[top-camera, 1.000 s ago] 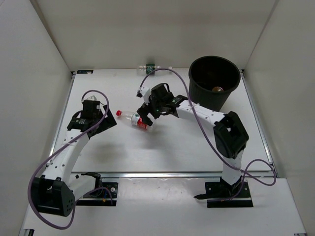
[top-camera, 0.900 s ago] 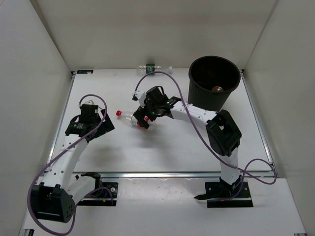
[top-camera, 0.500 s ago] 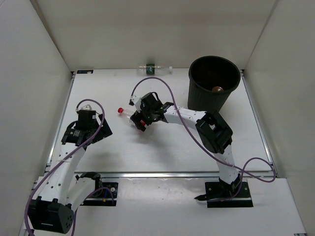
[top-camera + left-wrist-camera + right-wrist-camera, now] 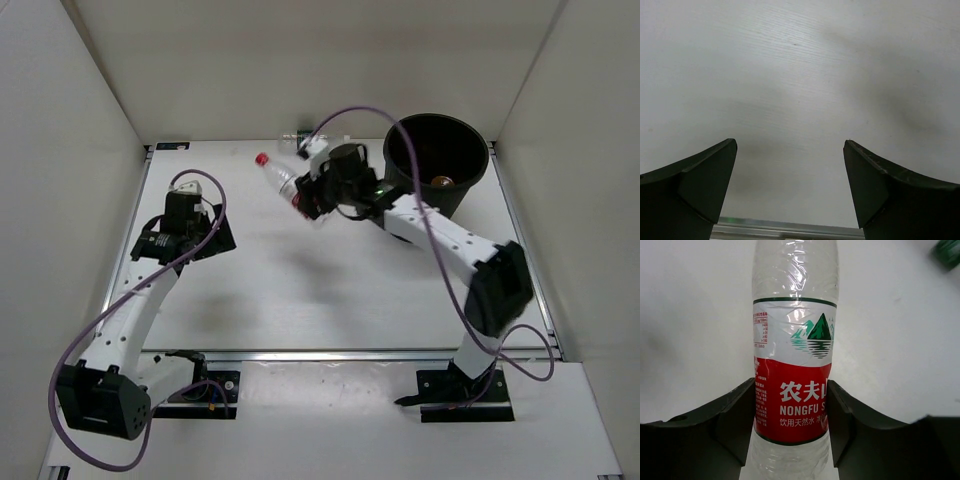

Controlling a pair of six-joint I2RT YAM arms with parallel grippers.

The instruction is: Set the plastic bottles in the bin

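A red-labelled bottle (image 4: 281,177) is clamped by the right gripper (image 4: 314,196) near the bin (image 4: 404,192); the left gripper (image 4: 790,146) is held apart

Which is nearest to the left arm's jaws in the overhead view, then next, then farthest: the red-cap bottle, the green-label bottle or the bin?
1. Red-cap bottle: held aloft, back centre.
2. Green-label bottle: farther back, just beyond it, partly hidden.
3. Bin: back right corner, clearly farthest.
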